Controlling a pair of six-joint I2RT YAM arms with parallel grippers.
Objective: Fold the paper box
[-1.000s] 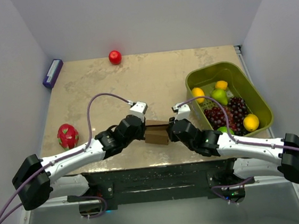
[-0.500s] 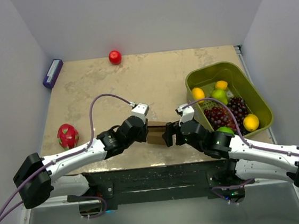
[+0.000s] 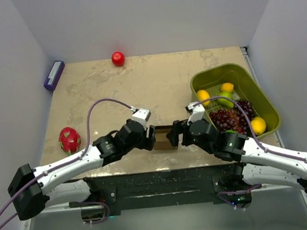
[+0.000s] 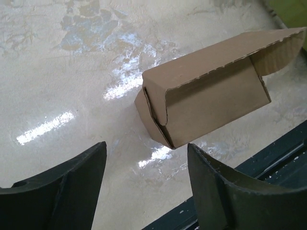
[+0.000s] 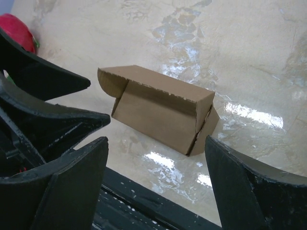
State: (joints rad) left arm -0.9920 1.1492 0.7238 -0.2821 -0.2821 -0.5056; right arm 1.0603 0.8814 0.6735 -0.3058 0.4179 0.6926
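The paper box (image 3: pixel 164 139) is small, brown and open, and lies on the table near the front edge between my two grippers. In the left wrist view the paper box (image 4: pixel 206 98) rests on its side just beyond my open left gripper (image 4: pixel 146 189), with nothing between the fingers. From the right wrist, the paper box (image 5: pixel 160 108) sits free ahead of my open right gripper (image 5: pixel 158 184). The black fingers of the left gripper (image 5: pixel 45 79) show at the left of that view. From above, the left gripper (image 3: pixel 151 138) and right gripper (image 3: pixel 174 136) flank the box without gripping it.
A green basket (image 3: pixel 215 71) with several fruits stands at the right. A dragon fruit (image 3: pixel 69 139) lies at the left, a red apple (image 3: pixel 118 59) at the back, and a purple block (image 3: pixel 54 75) at the back left. The table's dark front edge (image 3: pixel 160 176) runs just below the box.
Both grippers have opened and let go of the paper box, which now rests on the table. The right arm has shifted a little to the right.
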